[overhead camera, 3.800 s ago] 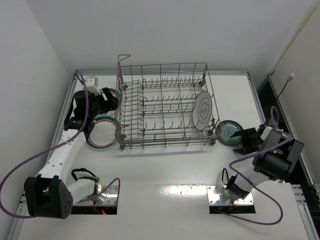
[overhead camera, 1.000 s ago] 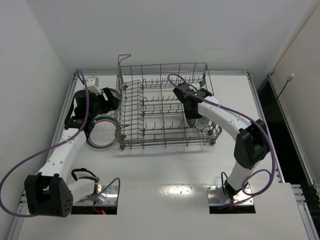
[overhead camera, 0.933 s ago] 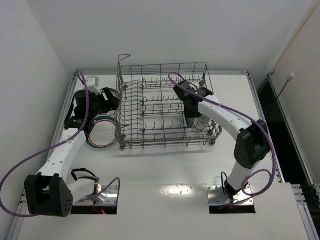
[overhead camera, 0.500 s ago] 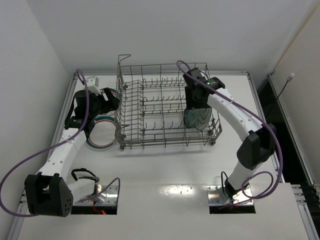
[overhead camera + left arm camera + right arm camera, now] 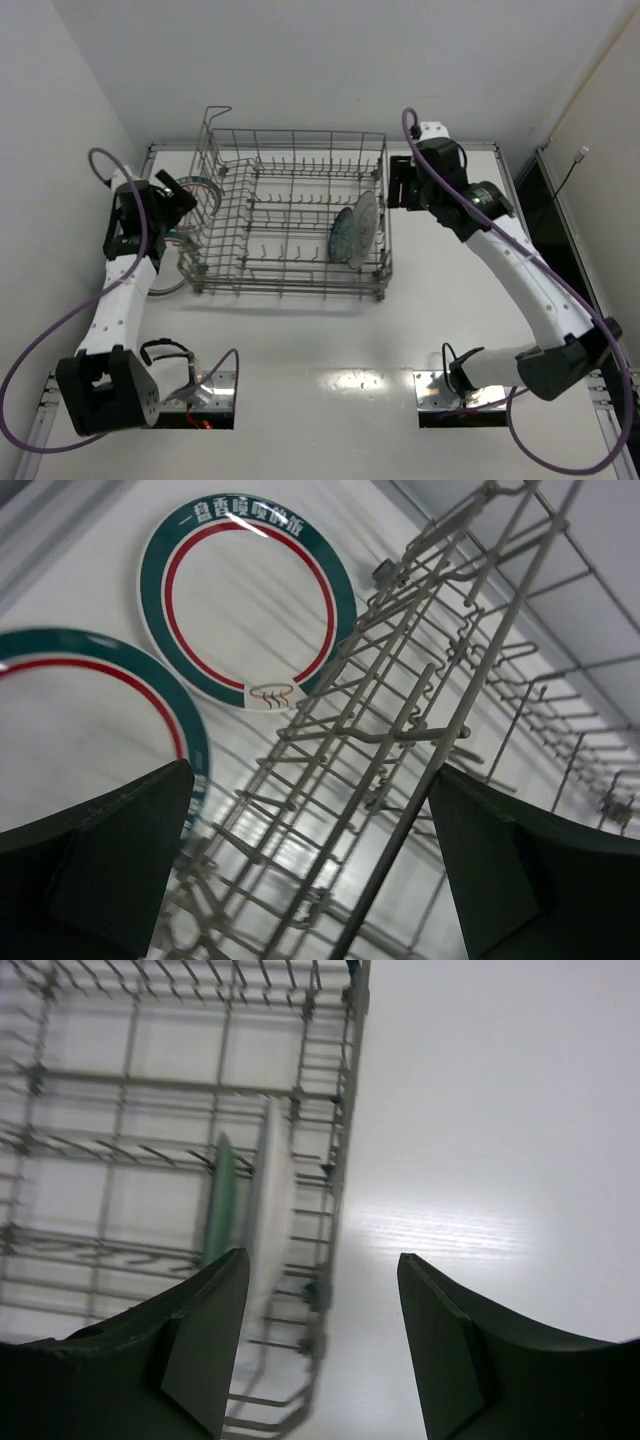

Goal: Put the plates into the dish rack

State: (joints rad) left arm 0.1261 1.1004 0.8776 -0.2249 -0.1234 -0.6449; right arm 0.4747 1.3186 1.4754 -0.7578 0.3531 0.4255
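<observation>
The grey wire dish rack (image 5: 290, 132) stands mid-table. A small teal plate (image 5: 343, 240) and a white plate (image 5: 366, 222) stand on edge side by side at its right end; both show in the right wrist view, teal (image 5: 220, 1205) and white (image 5: 268, 1200). Two white plates with green-and-red banded rims (image 5: 250, 600) (image 5: 80, 720) lie flat on the table left of the rack, partly under its wires (image 5: 400, 730). My left gripper (image 5: 176, 193) (image 5: 310, 780) is open at the rack's left end, a rack wire between its jaws. My right gripper (image 5: 400, 187) (image 5: 325, 1350) is open and empty, just right of the rack.
The table's left raised edge (image 5: 140, 185) runs close behind the left arm. White walls close in the back and sides. The rack's raised corner handle (image 5: 215, 112) is at its far left. Bare white table (image 5: 480, 1160) lies right of the rack.
The right gripper let go of the teal plate in the rack and pulled back to the right. The rack has slid left, and the left arm has moved left with it.
</observation>
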